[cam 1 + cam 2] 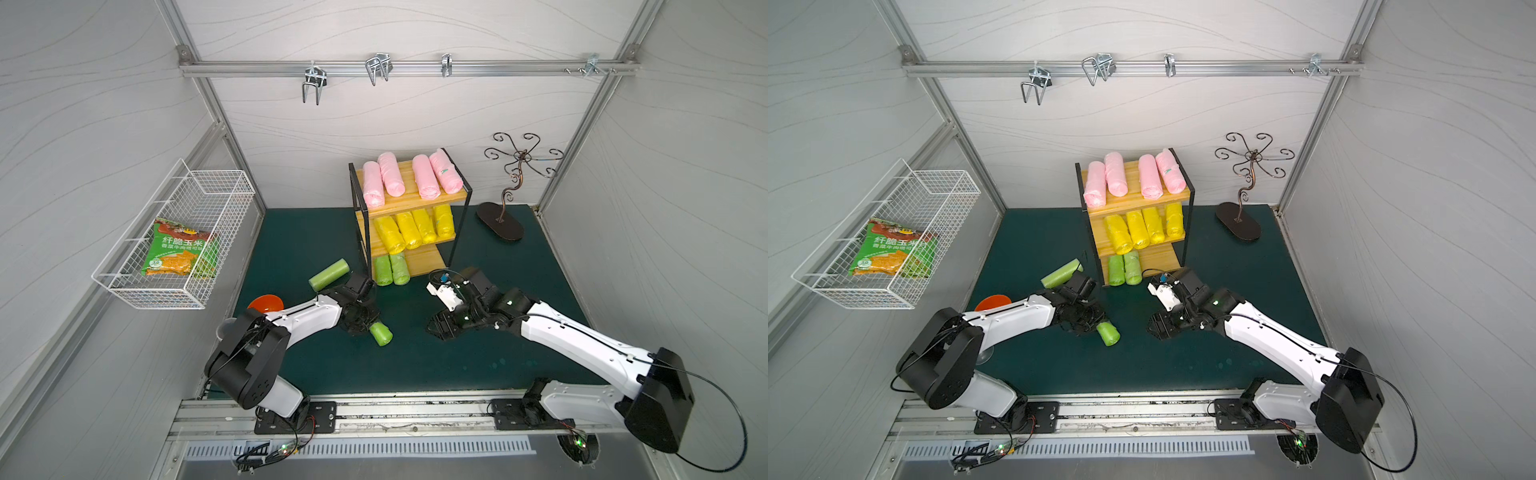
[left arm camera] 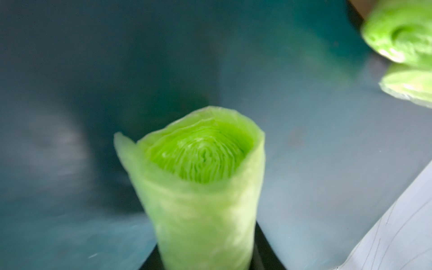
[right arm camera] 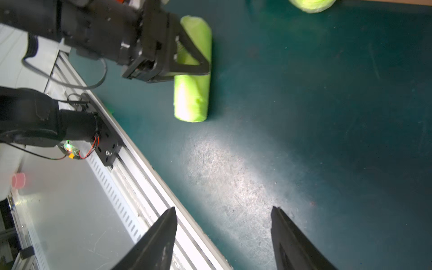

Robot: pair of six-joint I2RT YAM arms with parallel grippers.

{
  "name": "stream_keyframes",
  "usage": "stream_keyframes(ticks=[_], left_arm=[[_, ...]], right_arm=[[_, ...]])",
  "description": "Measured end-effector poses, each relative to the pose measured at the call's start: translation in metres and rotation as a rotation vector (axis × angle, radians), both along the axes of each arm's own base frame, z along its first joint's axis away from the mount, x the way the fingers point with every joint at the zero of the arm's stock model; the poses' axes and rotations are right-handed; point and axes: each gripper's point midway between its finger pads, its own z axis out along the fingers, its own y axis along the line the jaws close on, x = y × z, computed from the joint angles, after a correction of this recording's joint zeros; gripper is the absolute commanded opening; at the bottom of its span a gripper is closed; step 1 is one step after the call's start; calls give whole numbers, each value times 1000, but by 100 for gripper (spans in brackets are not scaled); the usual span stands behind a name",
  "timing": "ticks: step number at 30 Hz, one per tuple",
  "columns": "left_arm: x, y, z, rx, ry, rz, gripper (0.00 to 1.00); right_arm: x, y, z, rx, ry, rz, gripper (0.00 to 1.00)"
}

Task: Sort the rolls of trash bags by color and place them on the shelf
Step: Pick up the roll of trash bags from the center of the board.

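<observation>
Rolls of trash bags: pink rolls [image 1: 390, 174] fill the shelf [image 1: 426, 262] top, yellow rolls [image 1: 409, 228] the middle, two green rolls [image 1: 391, 270] the bottom. The left gripper [image 3: 201, 60] is clamped on a third green roll [image 3: 192, 98] at the mat [image 1: 415, 365]. The right gripper [image 3: 223, 208] is spread and empty. Step judged: picking green. The next move is to let this roll go on the mat. A fourth green roll [image 1: 329, 274] waits. The snack bag [image 1: 180, 249] reads 纤脆玉米; the teal label [image 1: 444, 169] is illegible.

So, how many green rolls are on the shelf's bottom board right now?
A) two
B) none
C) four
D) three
A: two green rolls lie on the bottom board of the shelf; a third roll is in the left hand, and a fourth roll lies loose on the mat.
</observation>
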Motion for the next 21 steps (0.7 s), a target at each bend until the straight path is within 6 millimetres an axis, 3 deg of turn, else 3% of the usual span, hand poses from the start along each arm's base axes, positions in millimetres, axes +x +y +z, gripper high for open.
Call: stream_keyframes(ticks=[4, 10, 15, 21], left_arm=[[1, -10, 1, -13, -22, -21, 37], [-5, -12, 5, 8, -38, -47, 63], [-5, -6, 35, 10, -123, -53, 69], [-9, 18, 92, 18, -292, -24, 69]], right_arm=[[-10, 7, -2, -2, 8, 27, 75], [-12, 20, -16, -13, 37, 38, 76], [-8, 28, -41, -65, 82, 42, 78], [3, 53, -54, -93, 96, 61, 79]])
